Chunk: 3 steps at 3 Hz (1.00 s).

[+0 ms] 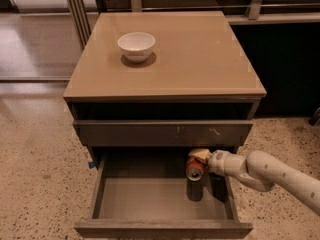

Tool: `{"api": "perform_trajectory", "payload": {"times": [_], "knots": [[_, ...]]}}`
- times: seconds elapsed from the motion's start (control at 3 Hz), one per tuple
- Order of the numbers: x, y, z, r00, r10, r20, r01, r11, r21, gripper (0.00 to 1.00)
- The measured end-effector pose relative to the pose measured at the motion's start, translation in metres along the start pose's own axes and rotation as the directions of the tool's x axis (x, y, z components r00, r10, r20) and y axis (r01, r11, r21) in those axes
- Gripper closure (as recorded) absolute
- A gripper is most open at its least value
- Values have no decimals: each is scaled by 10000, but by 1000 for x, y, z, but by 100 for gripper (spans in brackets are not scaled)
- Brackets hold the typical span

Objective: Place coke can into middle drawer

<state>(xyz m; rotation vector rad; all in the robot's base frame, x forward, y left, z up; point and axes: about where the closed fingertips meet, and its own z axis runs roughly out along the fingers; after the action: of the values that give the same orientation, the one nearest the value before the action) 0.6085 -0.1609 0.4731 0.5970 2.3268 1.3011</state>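
The coke can (194, 171) is a small red-orange can with a silver end, held tilted over the right part of the open middle drawer (150, 199). My gripper (198, 163) comes in from the right on a white arm (270, 174) and is shut on the can, above the drawer's taupe floor. The can's dark shadow falls on the floor just below it. The drawer is pulled out toward the camera, with shallow sides and a plain front panel at the bottom edge.
A white bowl (136, 45) sits on the tan cabinet top (200, 59). Above the open drawer is a closed drawer front with small white scratches (165, 132). Speckled floor surrounds the cabinet; a dark counter base stands at the right.
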Motion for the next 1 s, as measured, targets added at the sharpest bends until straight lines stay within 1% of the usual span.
{"api": "perform_trajectory", "payload": {"times": [0.33,0.67,1.0], "knots": [[-4,-12,20,9990,38,-441,-34,9999,108,100],[-8,-22,30,9977,140,-667,-124,9996,246,100],[-8,-22,30,9977,136,-670,-119,9996,252,83]]}}
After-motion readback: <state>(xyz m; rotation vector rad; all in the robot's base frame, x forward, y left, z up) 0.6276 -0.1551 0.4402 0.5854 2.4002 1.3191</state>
